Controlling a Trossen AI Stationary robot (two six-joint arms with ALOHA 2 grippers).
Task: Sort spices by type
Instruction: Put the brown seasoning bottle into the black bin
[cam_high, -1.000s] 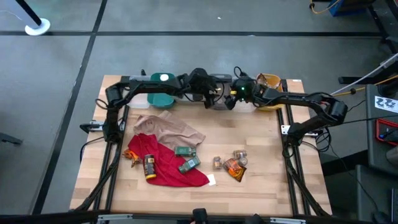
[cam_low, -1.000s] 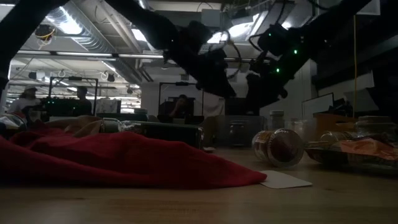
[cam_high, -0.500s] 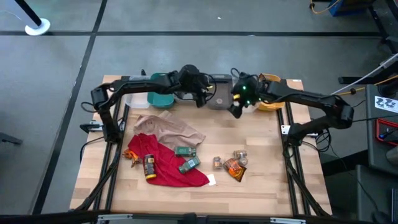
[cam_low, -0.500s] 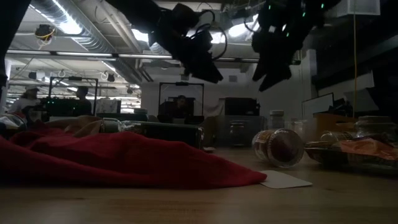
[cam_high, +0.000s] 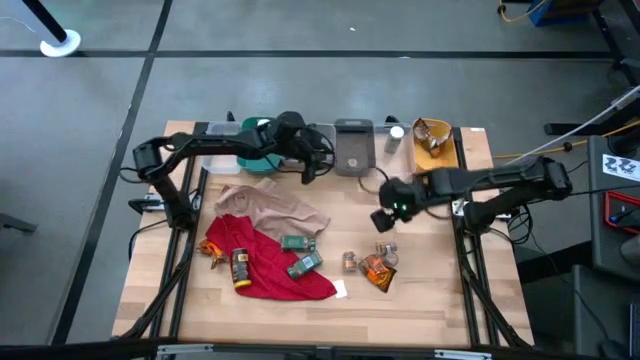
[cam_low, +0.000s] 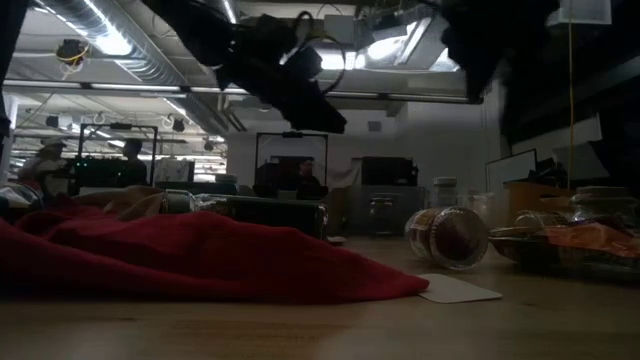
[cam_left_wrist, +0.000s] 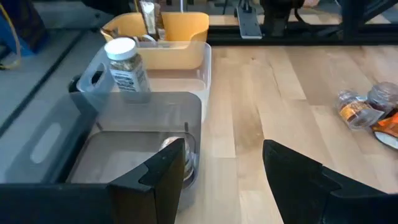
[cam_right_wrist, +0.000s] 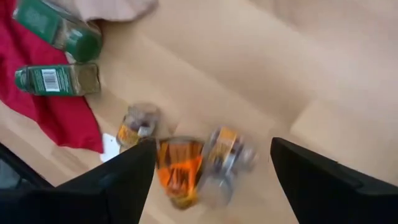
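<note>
Green spice jars (cam_right_wrist: 59, 79) show a barcode, text unreadable; right pincer (cam_right_wrist: 211, 171) and left pincer (cam_left_wrist: 224, 165) gape empty.

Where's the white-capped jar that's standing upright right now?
In the high view the white-capped jar stands at the table's far edge, between the grey bin and the yellow bin.

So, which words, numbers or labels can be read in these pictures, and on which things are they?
No text can be read.
White-capped jar: printed label, too small.
Green box: white barcode patch, numbers too blurred.
Small jars and orange packet: labels blurred.
</note>
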